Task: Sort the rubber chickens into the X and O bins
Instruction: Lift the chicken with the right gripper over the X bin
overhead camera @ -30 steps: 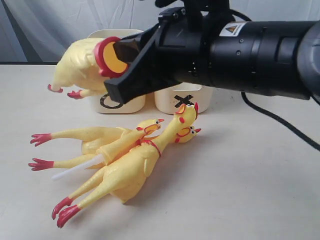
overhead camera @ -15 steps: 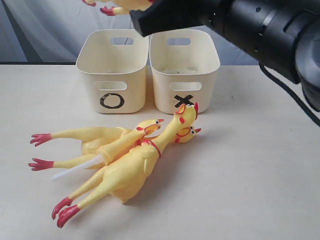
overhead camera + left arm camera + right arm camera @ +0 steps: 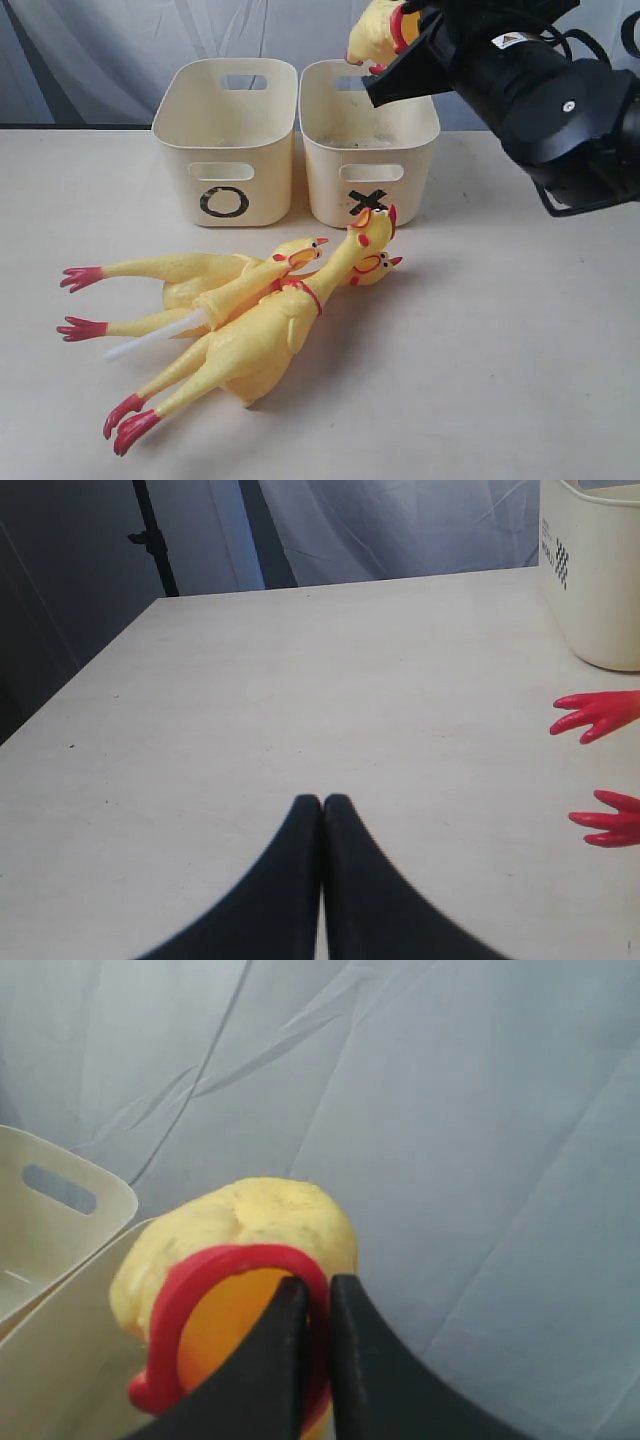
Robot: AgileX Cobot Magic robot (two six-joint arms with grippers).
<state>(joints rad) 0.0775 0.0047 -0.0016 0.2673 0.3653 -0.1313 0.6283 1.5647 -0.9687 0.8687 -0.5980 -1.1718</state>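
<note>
Right claw (image 3: 320, 1295) clamps the body (image 3: 375, 30) by its red rim, hanging it over the X bin (image 3: 370, 150) for release; left claw (image 3: 322, 810) idles, tips together.

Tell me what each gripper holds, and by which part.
The right gripper pinches the round yellow headless rubber chicken body by its red rim; the left gripper is shut on nothing.

On the pale tabletop (image 3: 500, 380) the O-marked cream plastic tub (image 3: 225, 150) stands just left of the X-marked cream plastic tub (image 3: 368, 150), both at the back; above the latter's far side hangs the round yellow headless rubber chicken body (image 3: 372, 35), in the right gripper (image 3: 317, 1295); before the tubs lie two long yellow rubber chickens, the nearer chicken (image 3: 250, 345) partly over the farther chicken (image 3: 185, 275), with the yellow head-and-neck on a white stick (image 3: 235, 295) lying between them
</note>
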